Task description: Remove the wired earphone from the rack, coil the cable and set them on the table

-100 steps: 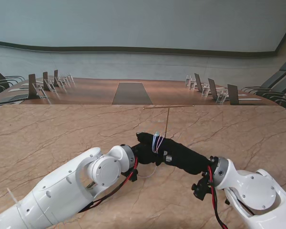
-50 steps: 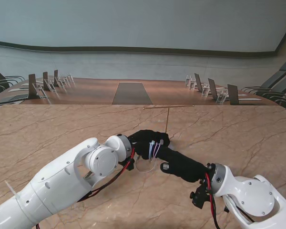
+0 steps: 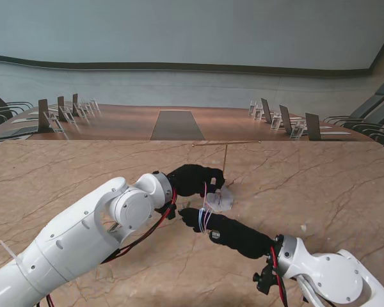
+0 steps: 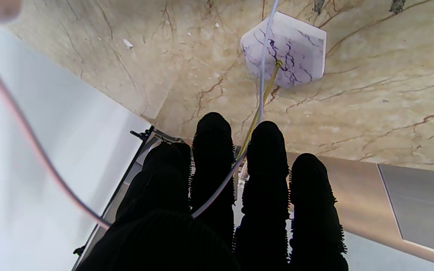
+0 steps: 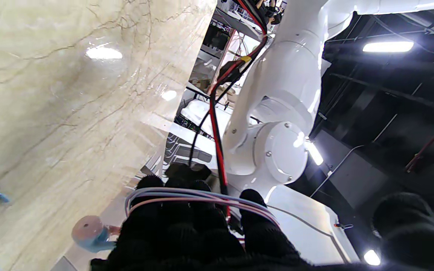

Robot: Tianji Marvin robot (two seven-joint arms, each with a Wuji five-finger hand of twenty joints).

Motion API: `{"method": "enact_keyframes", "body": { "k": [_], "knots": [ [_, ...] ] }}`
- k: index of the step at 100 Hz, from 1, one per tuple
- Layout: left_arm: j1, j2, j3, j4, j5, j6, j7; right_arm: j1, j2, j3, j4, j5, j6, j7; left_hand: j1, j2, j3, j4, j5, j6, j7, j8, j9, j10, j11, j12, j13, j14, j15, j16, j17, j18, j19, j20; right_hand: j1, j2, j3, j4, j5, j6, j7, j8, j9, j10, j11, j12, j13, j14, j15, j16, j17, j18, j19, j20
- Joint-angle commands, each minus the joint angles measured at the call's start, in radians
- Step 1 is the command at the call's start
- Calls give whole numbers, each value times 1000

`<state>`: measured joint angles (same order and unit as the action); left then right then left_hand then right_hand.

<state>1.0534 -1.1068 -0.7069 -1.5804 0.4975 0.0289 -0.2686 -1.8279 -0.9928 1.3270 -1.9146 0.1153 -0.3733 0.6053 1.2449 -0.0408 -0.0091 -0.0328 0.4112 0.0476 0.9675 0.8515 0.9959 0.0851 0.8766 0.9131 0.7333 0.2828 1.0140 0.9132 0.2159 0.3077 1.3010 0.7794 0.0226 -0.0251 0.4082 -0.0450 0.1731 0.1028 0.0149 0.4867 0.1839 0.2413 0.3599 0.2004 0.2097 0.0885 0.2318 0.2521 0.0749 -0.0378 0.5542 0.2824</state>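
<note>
On your left, the left hand point(image 3: 191, 179) reaches in over the marble table point(image 3: 64, 179), its black-gloved fingers point(image 4: 266, 158) lying side by side and pointing toward the rack. In the left wrist view the pale earphone cable point(image 4: 262, 67) runs out between two of those fingers and on toward the rack's white marbled base point(image 4: 285, 54), beside the thin brass post point(image 4: 256, 113). The fingers lie close against the cable, but you cannot tell from these views whether they actually pinch it.

Just right of that hand stands the rack point(image 3: 224, 157), a slim post with a crossbar on top, its pale base point(image 3: 221, 199) set on the table between the two hands.

Nearer to you and slightly right, the right hand point(image 3: 198, 219) sits well above the table with several turns of the earphone cable point(image 3: 205, 214) wrapped around its fingers point(image 5: 252, 205). The right wrist view shows those white and pinkish loops point(image 5: 198, 196) lying across the curled fingers, but this hand is open, not closed on the coil. A strand runs from it toward the left hand.
</note>
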Motion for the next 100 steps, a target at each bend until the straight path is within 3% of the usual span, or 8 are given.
{"method": "enact_keyframes", "body": {
  "k": [1, 100],
  "knots": [
    [8, 3, -9, -18, 6, -4, -4, -14, -7, -6, 17, -6, 12, -9, 46, 23, -2, -29, -13, -13, -15, 0, 4, 14, -15, -9, 0, -13, -5, -1, -1, -14, 2, -8, -19, 2, 0, -27, -29, -89, 10, 15, 2, 1, 7, 9, 6, 19, 5, 9, -17, 14, 42, -19],
    [55, 28, -88, -97, 63, -74, -38, 22, -40, -23, 155, -78, 127, -110, 46, 13, -1, -32, 1, -3, -16, -9, 36, 13, -8, -9, 34, -12, 5, -5, 28, -4, 16, -11, -30, 0, 5, -29, -43, -61, 21, -2, -19, -11, -42, -15, -37, 1, -17, 5, -39, 6, -3, -38]
  ]
}}
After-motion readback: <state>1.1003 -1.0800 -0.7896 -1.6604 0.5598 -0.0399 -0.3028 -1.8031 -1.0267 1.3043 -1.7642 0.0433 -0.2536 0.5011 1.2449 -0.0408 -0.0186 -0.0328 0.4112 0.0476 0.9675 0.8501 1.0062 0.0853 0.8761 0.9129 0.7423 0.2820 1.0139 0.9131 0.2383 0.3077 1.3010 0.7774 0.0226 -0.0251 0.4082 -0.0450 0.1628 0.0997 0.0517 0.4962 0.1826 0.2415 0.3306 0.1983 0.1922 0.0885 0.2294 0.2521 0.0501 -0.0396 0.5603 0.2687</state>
